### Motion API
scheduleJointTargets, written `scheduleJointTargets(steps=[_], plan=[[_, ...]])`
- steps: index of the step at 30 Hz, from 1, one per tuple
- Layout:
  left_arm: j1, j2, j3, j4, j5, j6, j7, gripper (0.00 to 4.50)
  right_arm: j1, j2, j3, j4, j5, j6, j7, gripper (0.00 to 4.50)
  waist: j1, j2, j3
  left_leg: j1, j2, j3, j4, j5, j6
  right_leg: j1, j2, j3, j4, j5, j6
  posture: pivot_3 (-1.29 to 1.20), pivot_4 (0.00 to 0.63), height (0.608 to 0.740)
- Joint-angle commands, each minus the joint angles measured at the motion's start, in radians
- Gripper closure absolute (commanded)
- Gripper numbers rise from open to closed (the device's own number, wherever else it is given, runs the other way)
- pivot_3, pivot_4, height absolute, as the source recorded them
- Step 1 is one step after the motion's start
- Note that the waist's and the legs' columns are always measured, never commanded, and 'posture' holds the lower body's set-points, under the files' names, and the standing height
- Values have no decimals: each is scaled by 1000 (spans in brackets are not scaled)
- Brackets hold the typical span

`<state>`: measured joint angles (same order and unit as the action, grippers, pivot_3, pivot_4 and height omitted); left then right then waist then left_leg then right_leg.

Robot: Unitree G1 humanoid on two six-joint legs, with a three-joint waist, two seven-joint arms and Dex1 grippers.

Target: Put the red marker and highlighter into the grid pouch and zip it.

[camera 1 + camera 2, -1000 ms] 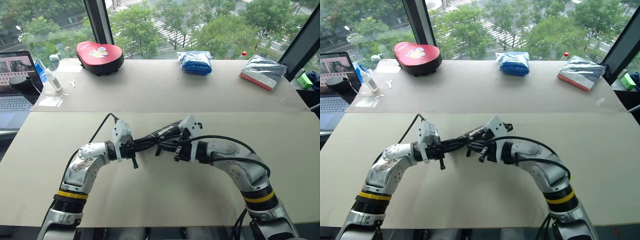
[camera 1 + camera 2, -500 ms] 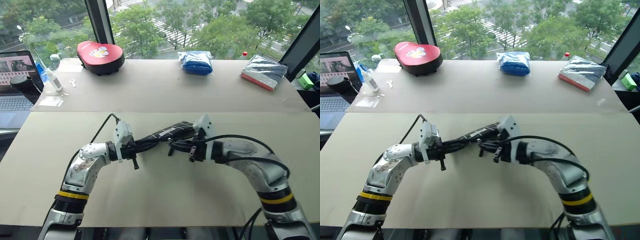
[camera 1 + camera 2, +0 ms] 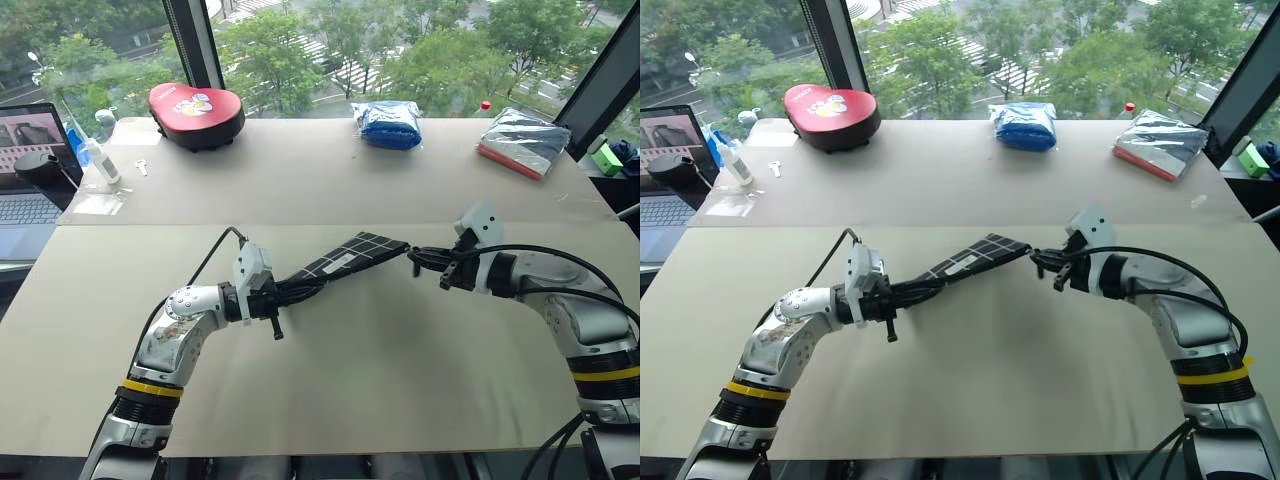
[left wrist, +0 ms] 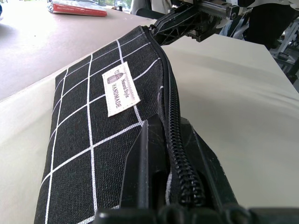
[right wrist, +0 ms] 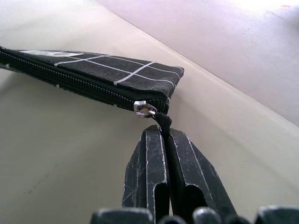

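Stretching across most of both head views, the pale counter (image 3: 330, 390) carries everything else, so the grid pouch (image 3: 345, 260) serves as the landmark. That black pouch with white grid lines hangs above the counter between the two arms, its long axis running from the left arm up toward the right one, white label (image 4: 120, 87) facing up. Its zipper (image 4: 174, 116) runs closed along the whole visible edge, and the silver slider (image 5: 144, 108) sits at the corner nearest the right arm.

Well beyond the pouch, along the window edge, lie a red rounded case (image 3: 198, 103) off to the left, a blue bundle (image 3: 390, 123) roughly straight behind, and a clear-wrapped packet (image 3: 525, 142) to the right. A laptop (image 3: 30, 170) stands far left of the pouch.

The left gripper (image 4: 174, 186) has its fingers pressed together on the pouch's near end, clamping fabric and zipper edge between them. The right gripper (image 5: 163, 154) sits just off the pouch's far corner with its fingers nearly together, pinching the black zipper pull cord (image 5: 163, 122) that hangs from the slider; how firm that grip is I cannot quite tell.
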<state>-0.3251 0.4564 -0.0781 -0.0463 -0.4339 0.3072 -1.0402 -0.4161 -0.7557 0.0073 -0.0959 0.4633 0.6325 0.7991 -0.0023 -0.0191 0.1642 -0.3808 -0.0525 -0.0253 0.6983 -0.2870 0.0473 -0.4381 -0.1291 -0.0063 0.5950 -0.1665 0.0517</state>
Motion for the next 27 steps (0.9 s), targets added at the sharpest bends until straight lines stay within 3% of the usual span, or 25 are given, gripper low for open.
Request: scheduleJointTargets(steps=[1,3,10,16,27], plan=[[-7,1,13,-10,-16,-20,-17,4500,38,-5,-35,-94,89,78,55,2541,2,0,0,0,0,0,0,0,0,0,0,0,0,0,0,0,150,740],[-11,4,5,-5,-9,-28,-31,4500,87,-45,-61,-134,151,129,125,1813,5,0,0,0,0,0,0,0,0,0,0,0,0,0,0,0,150,740],[-22,23,-13,25,16,-82,-95,4500,204,-174,-241,-167,235,136,236,1813,14,0,0,0,0,0,2,-1,1,0,-1,0,0,0,0,0,150,740],[-66,25,-56,126,52,-254,-241,4500,406,-218,-487,-221,279,75,358,1813,18,0,0,0,0,0,1,-1,1,1,0,-1,0,0,0,0,150,740],[-153,-21,-122,358,146,-518,-371,4500,450,-154,-523,-248,285,69,266,1813,14,0,0,2,1,0,4,-1,2,4,-1,0,0,0,0,0,150,740]])
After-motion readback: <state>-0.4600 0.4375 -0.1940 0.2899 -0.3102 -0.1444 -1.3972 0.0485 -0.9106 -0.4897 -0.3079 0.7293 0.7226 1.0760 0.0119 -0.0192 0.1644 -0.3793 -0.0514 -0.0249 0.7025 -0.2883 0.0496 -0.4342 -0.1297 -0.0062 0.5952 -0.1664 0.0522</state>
